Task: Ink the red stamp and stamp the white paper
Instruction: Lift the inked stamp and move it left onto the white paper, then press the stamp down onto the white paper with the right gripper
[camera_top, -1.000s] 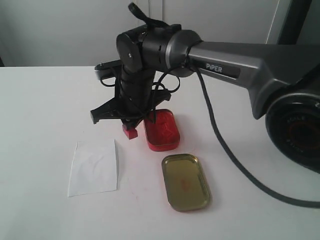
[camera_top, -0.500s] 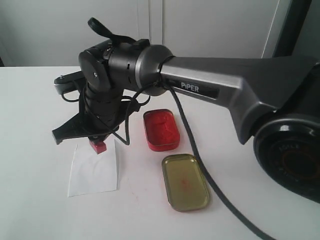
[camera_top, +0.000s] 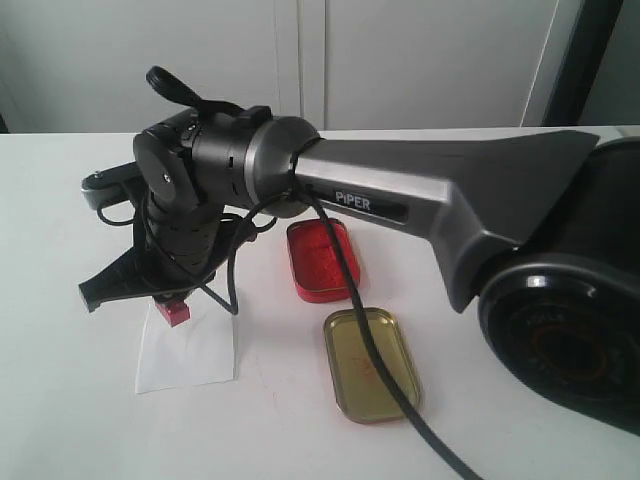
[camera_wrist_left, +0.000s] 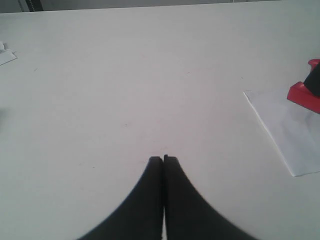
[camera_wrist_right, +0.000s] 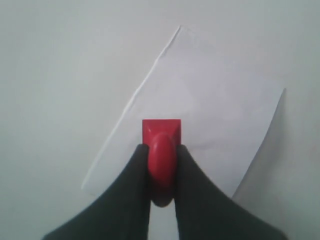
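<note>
My right gripper is shut on the knob of the red stamp, holding it base down over the white paper. In the exterior view the red stamp hangs at the paper's top left part; whether the base touches the sheet cannot be told. The right arm reaches across to the left of the table. My left gripper is shut and empty above bare table, and its view shows the stamp and the paper off at one edge.
A red-filled ink tin lies right of the paper. Its gold lid lies nearer the front, with the arm's black cable draped over it. The white table extends left.
The right arm has swung left from beside the red ink tin, carrying the stamp over to the paper and lowering it there. The left gripper view has no earlier frame.
</note>
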